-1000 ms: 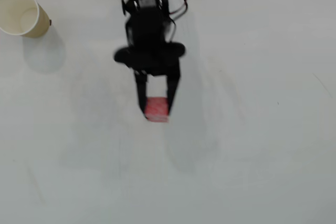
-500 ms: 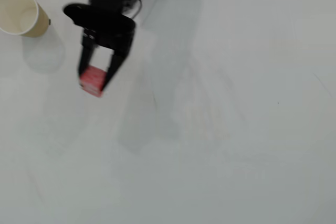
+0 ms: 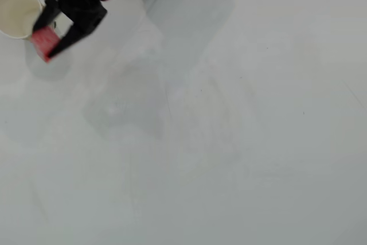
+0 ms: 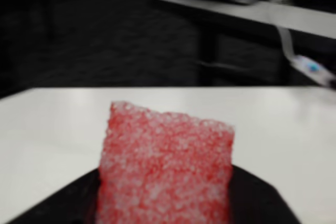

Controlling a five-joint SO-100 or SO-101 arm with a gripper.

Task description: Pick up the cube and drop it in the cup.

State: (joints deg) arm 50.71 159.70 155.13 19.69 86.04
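Mostly bare white table (image 3: 229,142), dark room.

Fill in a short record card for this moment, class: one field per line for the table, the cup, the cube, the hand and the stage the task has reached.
table: white, plain
cup: cream paper, white inside, at the overhead view's top left edge
cube: red, speckled, held between the black fingers, just right of the cup's rim
hand: closed on the cube
task stage: cube gripped, not yet in the cup
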